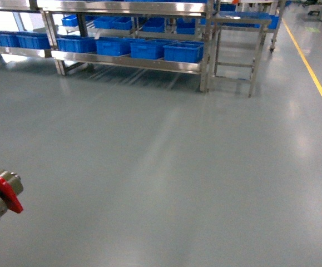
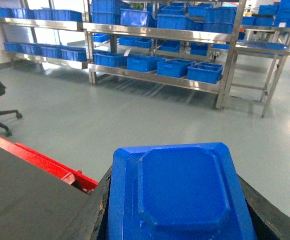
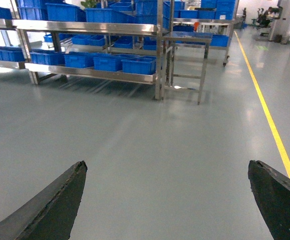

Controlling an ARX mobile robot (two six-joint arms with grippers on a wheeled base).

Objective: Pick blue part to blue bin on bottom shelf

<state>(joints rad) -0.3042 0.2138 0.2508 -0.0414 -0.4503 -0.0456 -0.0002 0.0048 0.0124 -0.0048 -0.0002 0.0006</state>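
The blue part (image 2: 177, 192) is already in the robot's keeping: the left wrist view shows its blue body filling the space between the dark fingers of the left gripper (image 2: 177, 220), and the head view shows that gripper's own red and grey hardware sticking out at the lower left edge of the frame. So the picking appears done, and what is left is the drive across the open grey floor (image 1: 166, 161) and the drop into a bin. The bottom shelf (image 1: 127, 60) with its row of blue bins (image 1: 147, 49) stands well apart from the robot, at the far side of the floor, beside a plain steel table (image 1: 241, 50). The left arm is held low and forward, its jaws clamped on the part and its camera looking level toward the rack. The right gripper (image 3: 175, 200) carries nothing; its two dark fingers sit wide apart at the bottom corners of its own view, pointing forward over bare floor, and it does not show in the head view.
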